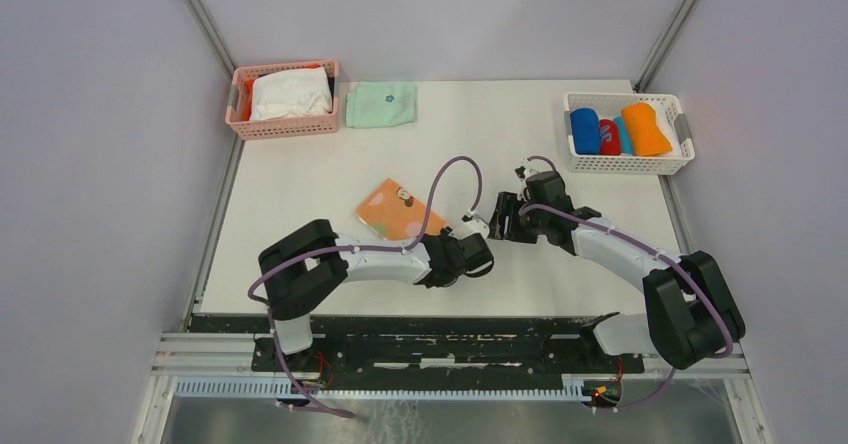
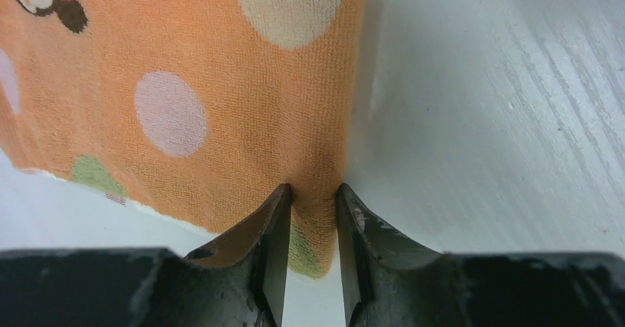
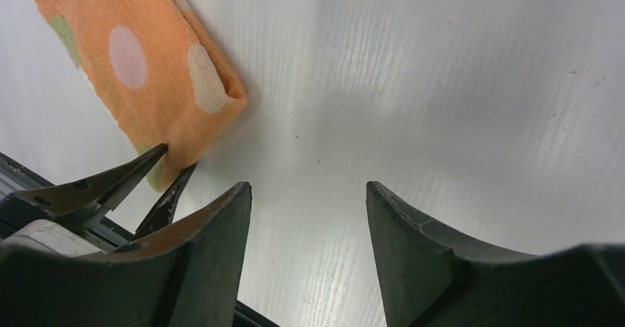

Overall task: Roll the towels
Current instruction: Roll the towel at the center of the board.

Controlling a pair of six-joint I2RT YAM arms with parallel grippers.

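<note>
A white desk (image 1: 300, 179) carries 2 baskets at its far corners: a pink basket (image 1: 285, 127) on the left, filled with a crumpled white cloth (image 1: 290, 94), and a white basket (image 1: 625, 164) with grey handles on the right. Just beside the pink basket, on its right, a folded mint-green cloth (image 1: 381, 104) lies flat with a small flower mark on top. A black rail (image 1: 430, 329) runs along the desk's near edge, grey walls (image 1: 100, 164) close in 3 sides, and 2 slanted metal posts (image 1: 205, 14) rise at the far corners.
</note>
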